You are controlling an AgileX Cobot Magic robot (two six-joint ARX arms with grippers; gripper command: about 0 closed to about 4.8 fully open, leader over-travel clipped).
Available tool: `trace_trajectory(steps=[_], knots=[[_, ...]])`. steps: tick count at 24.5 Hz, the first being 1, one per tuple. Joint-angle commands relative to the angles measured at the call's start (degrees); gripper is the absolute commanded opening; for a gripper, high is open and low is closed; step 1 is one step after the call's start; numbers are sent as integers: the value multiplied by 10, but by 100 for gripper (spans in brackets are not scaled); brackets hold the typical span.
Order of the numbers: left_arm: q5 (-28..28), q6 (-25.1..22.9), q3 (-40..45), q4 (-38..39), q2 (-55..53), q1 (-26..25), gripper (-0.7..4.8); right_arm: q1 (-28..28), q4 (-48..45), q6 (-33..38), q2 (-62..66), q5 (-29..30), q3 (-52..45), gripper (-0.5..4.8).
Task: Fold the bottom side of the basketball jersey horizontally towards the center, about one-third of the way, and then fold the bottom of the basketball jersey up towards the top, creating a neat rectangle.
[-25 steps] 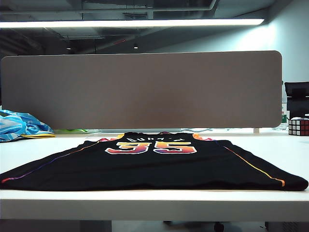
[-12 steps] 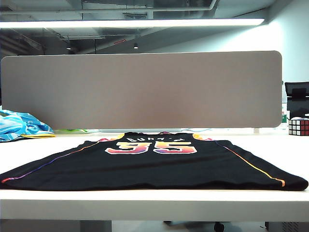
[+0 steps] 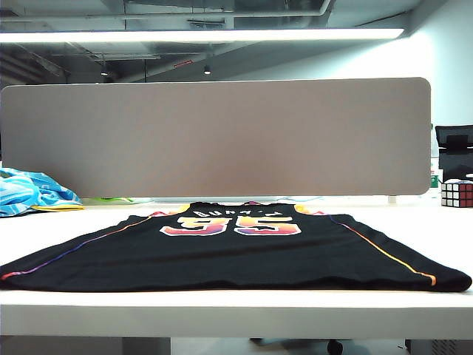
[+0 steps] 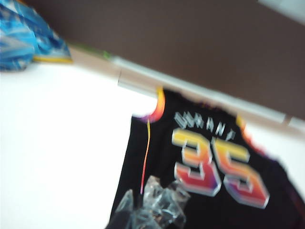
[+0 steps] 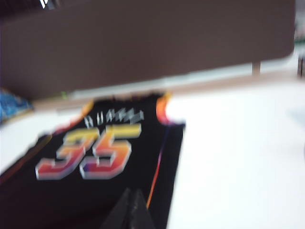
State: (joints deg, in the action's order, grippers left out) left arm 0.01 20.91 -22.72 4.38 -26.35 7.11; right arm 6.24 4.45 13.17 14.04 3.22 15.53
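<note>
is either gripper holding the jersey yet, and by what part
Nothing is held. Left gripper and right gripper are shut, hovering above the flat basketball jersey.

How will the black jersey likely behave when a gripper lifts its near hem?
Probably floppy: the basketball jersey lies flat and thin on the table, so lifted cloth should drape. Likely light. Its smooth fabric may slide. Left gripper and right gripper look shut above it.

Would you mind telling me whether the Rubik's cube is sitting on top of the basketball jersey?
No, the Rubik's cube stands on the table at the far right, well apart from the flat basketball jersey.
</note>
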Motion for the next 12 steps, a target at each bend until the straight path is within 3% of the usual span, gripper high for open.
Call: trace_trajectory(steps=[1,5,6,9,12], knots=[[56,-53,-62,52,-132,-2,-5,0,94,8,101,0,70,-5],[123,-83,-122,89,-294,-2,-4,-2,194,-7,271,36,179,0],[132,-89,-129,94,-320,-2,4,-3,206,-20,310,52,200,25],[151,-94,-144,114,-376,-14,129,-4,234,-35,399,88,247,140],[199,-100,-147,121,-412,-39,164,-6,262,-45,472,112,282,164]])
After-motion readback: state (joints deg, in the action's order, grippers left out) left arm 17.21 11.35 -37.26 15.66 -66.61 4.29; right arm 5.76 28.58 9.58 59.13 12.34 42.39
